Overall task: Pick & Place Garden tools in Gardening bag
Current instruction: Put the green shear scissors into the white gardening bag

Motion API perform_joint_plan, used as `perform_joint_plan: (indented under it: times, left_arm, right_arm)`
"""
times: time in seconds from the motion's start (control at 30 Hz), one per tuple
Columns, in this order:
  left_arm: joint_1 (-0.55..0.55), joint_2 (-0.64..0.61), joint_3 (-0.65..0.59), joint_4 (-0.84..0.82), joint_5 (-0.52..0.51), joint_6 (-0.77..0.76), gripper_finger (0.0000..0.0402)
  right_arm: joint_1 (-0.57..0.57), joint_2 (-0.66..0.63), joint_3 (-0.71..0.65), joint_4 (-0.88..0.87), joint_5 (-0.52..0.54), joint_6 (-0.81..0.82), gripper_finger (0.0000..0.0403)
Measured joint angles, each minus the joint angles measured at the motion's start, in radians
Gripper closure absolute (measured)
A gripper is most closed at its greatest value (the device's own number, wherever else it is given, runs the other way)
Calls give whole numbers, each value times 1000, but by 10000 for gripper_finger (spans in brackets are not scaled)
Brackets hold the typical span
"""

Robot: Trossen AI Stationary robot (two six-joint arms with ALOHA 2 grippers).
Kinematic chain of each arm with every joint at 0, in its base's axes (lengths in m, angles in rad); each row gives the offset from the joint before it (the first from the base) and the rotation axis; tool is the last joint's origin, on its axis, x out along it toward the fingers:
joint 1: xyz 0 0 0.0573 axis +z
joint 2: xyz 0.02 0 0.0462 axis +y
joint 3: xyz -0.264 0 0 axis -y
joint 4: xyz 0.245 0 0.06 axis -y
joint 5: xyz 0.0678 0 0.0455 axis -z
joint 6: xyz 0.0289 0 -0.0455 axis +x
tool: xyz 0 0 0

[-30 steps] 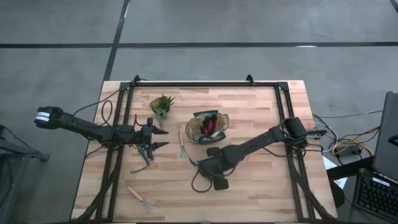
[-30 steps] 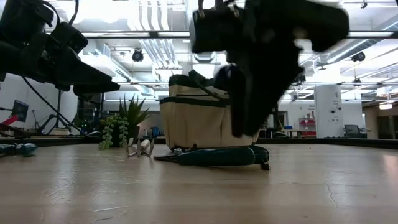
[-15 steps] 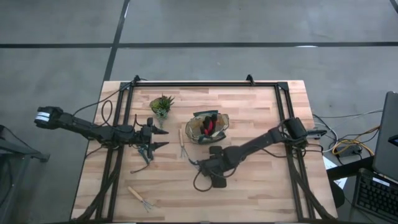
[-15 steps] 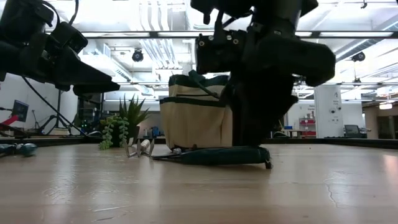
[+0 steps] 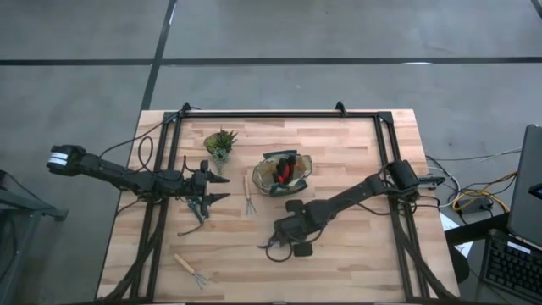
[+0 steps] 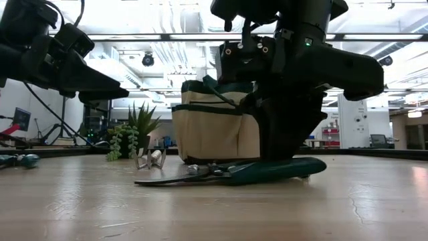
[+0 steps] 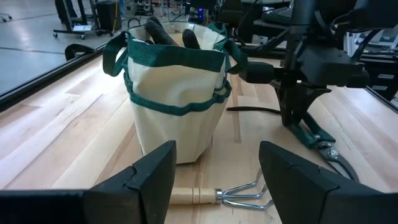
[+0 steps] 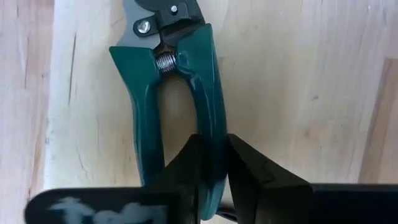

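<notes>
The dark green-handled pruning shears lie on the table in front of the tan gardening bag, and my right gripper is shut on one of their handles. A red-and-black glove sticks out of the bag. One wooden-handled fork lies flat left of the bag, and another lies near the table's near-left corner. My left gripper hovers open above the table, left of the first fork, touching nothing. My right gripper pinches one of the shears' two handles between its two fingers, toward that handle's free end. The fingers come from above, pointing down, and lie across the handle. The blade tip rests on the table and the handle end is tipped slightly up.
A small spiky green plant in a pot stands at the far left of the bag. A black frame runs along the table's far edge and down both sides. Bare wood lies to the right of the bag and along the near edge.
My right gripper has come down onto the shears and shut on one handle. The shears have shifted a little toward the near edge and their handle end has tipped up, while the blade tip stays on the table.
</notes>
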Motion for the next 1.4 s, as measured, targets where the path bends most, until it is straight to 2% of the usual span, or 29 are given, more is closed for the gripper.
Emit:
perform_joint_plan:
  times: [0.1, 0.27, 0.53, 0.73, 0.9, 1.07, 1.23, 1.4]
  left_arm:
    - [0, 0, 0, 0, 0, 0, 168]
    - [0, 0, 0, 0, 0, 0, 168]
    - [0, 0, 0, 0, 0, 0, 168]
    - [0, 0, 0, -1, 0, 0, 168]
    - [0, 0, 0, -1, 0, 0, 168]
    - [0, 0, 0, -3, 0, 0, 168]
    - [0, 0, 0, -7, 0, 0, 168]
    - [0, 0, 0, -7, 0, 0, 168]
  right_arm:
    - [0, -3, 6, -39, 2, -10, 364]
    - [0, -14, 46, -221, 16, -14, 364]
    - [-5, -40, 154, -644, 53, -17, 364]
    - [-53, -63, 246, -938, 86, -9, 364]
    - [-127, -117, 274, -937, 62, -65, 364]
    - [-218, -187, 276, -936, 53, 9, 364]
    - [-301, -255, 249, -934, -42, 14, 364]
    - [-370, -336, 233, -935, -120, -62, 364]
